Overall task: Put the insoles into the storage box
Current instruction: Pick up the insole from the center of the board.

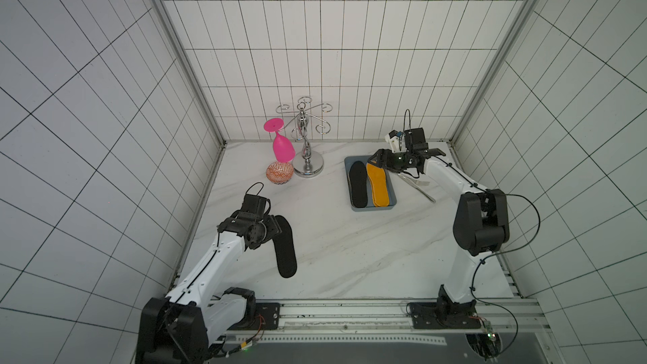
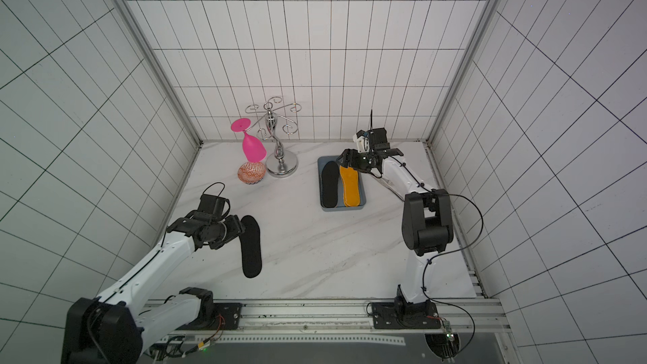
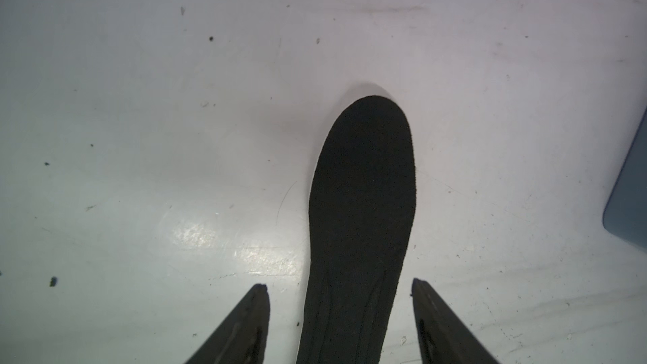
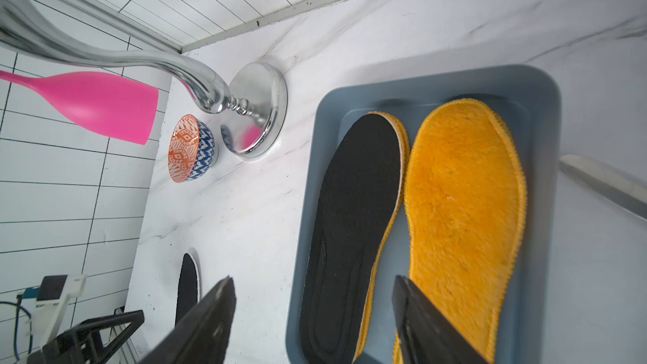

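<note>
A black insole [image 1: 285,246] [image 2: 251,246] lies flat on the marble table at the left. My left gripper [image 1: 274,228] [image 3: 339,283] straddles its far end; the jaws stand apart with table showing on both sides of the black insole [image 3: 360,204]. The blue-grey storage box [image 1: 373,209] [image 4: 437,78] sits at the back right. Inside it lie another black insole [image 1: 359,185] [image 4: 353,211], with an orange edge showing beneath it, and a fuzzy orange insole [image 1: 378,185] [image 4: 462,204]. My right gripper [image 1: 377,160] [image 4: 312,279] hovers open over the box's far end, holding nothing.
A chrome glass rack [image 1: 307,166] stands at the back, with a pink glass [image 1: 283,148] hanging upside down from it over a patterned bowl [image 1: 280,172]. A fork and a knife [image 1: 418,185] lie just right of the box, under my right arm.
</note>
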### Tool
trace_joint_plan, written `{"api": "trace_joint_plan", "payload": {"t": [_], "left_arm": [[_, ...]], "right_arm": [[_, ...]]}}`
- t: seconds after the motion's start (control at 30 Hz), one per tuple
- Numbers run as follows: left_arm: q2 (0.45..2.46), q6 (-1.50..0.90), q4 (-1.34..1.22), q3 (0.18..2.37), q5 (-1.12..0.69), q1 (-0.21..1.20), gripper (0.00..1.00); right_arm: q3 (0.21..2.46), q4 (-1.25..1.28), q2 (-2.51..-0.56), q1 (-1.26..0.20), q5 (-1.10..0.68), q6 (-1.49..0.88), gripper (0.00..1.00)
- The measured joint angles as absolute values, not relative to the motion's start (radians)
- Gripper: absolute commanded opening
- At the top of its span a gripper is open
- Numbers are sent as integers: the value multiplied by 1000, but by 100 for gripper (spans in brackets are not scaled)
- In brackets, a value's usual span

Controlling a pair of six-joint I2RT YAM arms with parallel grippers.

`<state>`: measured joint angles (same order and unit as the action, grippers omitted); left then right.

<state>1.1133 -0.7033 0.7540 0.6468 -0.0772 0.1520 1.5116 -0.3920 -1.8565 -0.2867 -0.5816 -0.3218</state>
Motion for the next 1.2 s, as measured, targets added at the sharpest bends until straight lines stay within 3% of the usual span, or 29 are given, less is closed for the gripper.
{"api": "trace_joint_plan", "payload": {"t": [0.2,0.4,0.43,0.6,0.63,0.73,1.03,1.2], "left_arm": [[1224,-729,691,598,-101,147,50],[1266,-748,622,585,-139,147,37],[1277,-749,608,585,-148,147,31],[1326,-743,544,586,-179,157,22],[1335,-741,533,589,-181,165,25],[1365,-741,502,606,-183,197,22],[1422,-697,495,648,-165,250,0],[1420,-658,546,671,-135,271,0]], "right_arm": [[1366,-385,-1709,-316,-551,-317,76],[1220,-379,-1590,-346,-515,-300,77],[1204,-380,-1579,-348,-511,-300,77],[1169,-378,-1568,-348,-506,-299,77],[1167,-378,-1568,-348,-507,-299,76],[1166,-374,-1568,-349,-507,-299,76],[1166,-364,-1568,-354,-508,-299,76],[1166,-364,-1567,-354,-508,-299,76]]}}
